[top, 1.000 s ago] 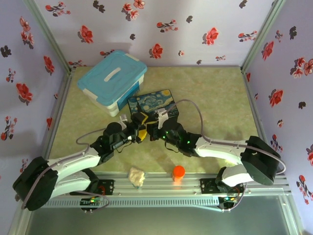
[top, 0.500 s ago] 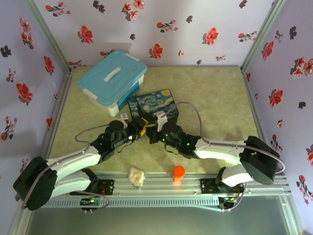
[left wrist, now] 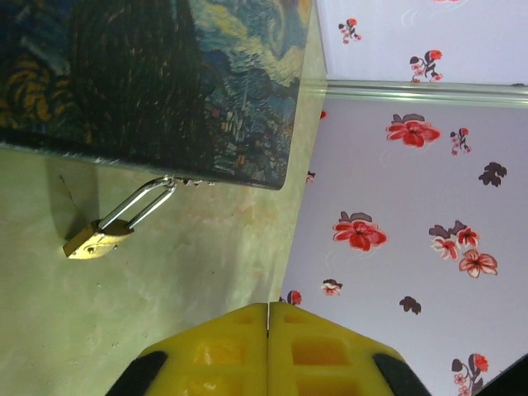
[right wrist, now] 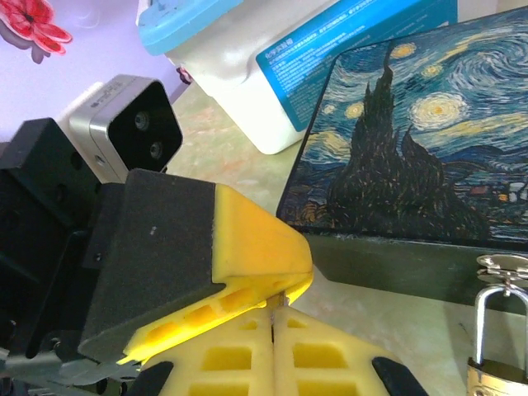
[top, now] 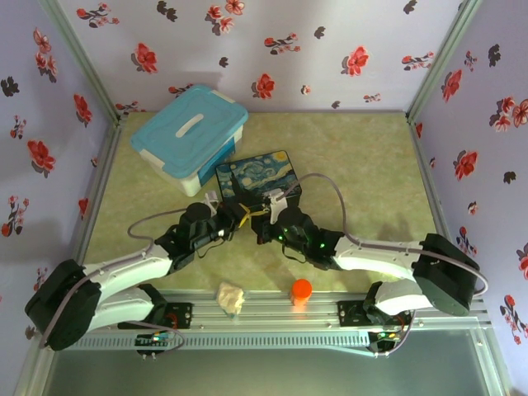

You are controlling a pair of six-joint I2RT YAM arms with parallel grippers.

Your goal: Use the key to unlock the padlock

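The padlock (left wrist: 96,241) lies on the bench (left wrist: 165,330), its shackle hooked to the near wall of the painted box (left wrist: 165,82). The left jaws, open a second ago, have shut tip to tip against the closed right jaws. This is probably a handover of the key, which is too small to see. The bench is open in front of the lock, and the box crowds it behind.

Metal gleaming beside matt surfaces

The padlock (left wrist: 95,242) is showing a dull-shining brass-coloured metal body and a polished silver shackle; the painted box (left wrist: 148,82) is looking smooth with a faint sheen, the storage tub (right wrist: 247,91) is gleaming as smooth, glossy plastic, and the table (left wrist: 82,330) is lying matt and mottled.
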